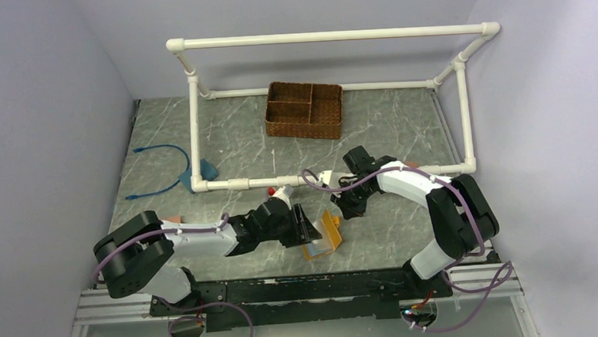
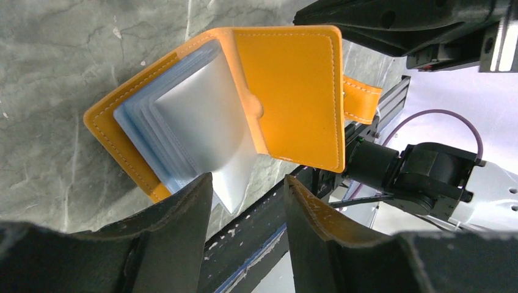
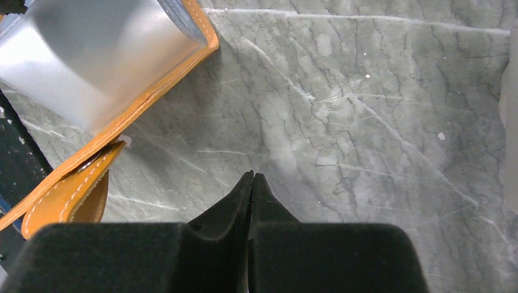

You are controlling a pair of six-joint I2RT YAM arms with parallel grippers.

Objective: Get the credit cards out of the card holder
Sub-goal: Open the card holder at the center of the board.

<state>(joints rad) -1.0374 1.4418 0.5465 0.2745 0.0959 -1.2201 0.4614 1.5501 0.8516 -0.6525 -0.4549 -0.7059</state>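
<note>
Left arm [image 1: 199, 243] stretched low toward centre; left gripper [image 2: 247, 186] jaws parted. Right arm [image 1: 412, 182] folded inward; right gripper [image 3: 252, 178] fingertips pressed together, angled downward.

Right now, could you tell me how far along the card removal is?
Done: the card holder lies open on the table. In hand: the left pincer, open, straddles the corner of a pale card poking out; the right pincer is shut, empty. Left: no card lies loose yet.
</note>
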